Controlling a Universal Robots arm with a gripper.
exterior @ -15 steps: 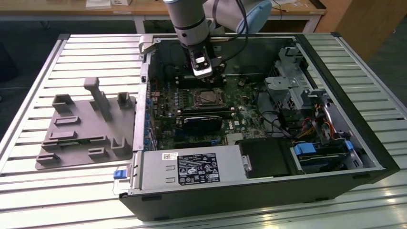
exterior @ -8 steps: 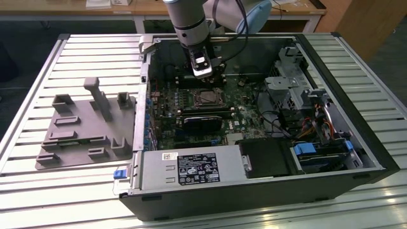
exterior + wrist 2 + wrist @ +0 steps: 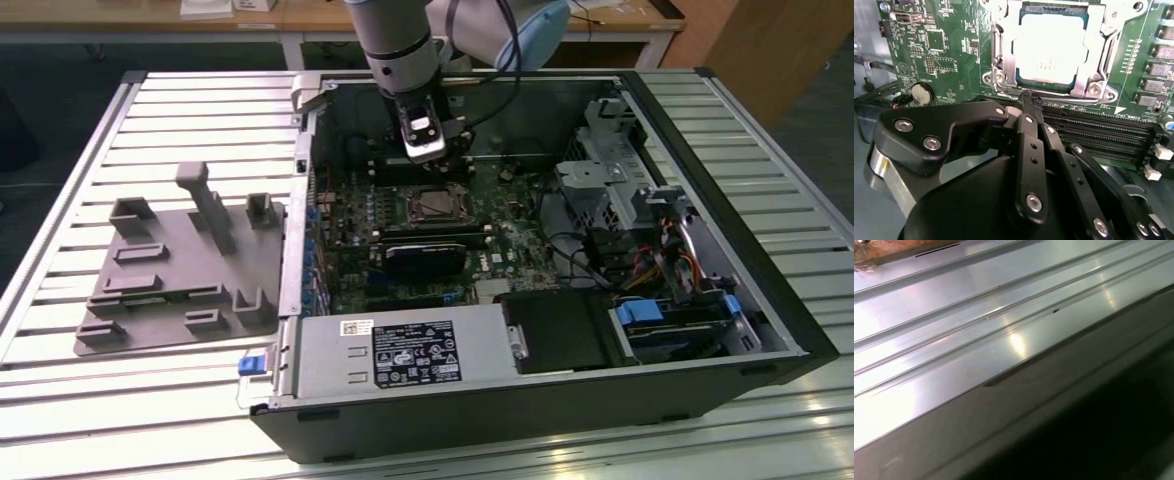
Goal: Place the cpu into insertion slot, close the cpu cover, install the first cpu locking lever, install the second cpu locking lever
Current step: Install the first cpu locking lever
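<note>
The cpu (image 3: 1051,47), a silver-grey square chip, lies flat in the insertion slot (image 3: 434,205) on the green motherboard. The cpu cover (image 3: 1097,45), a silvery frame plate, lies down around the chip and its window shows the chip's top. My gripper (image 3: 1027,100) has its black fingers shut together. Their tips sit right at the socket's edge nearest the long black slots, and I cannot tell whether they pinch a lever wire there. In the exterior view my gripper (image 3: 424,150) hangs inside the open computer case, just behind the socket.
Long black card slots (image 3: 1094,135) lie beside the socket, with a coin battery (image 3: 921,92) nearby. A black card (image 3: 427,255), power supply (image 3: 387,355) and drive cage (image 3: 614,170) crowd the case. A grey fixture (image 3: 174,260) sits on the ribbed metal table (image 3: 954,315).
</note>
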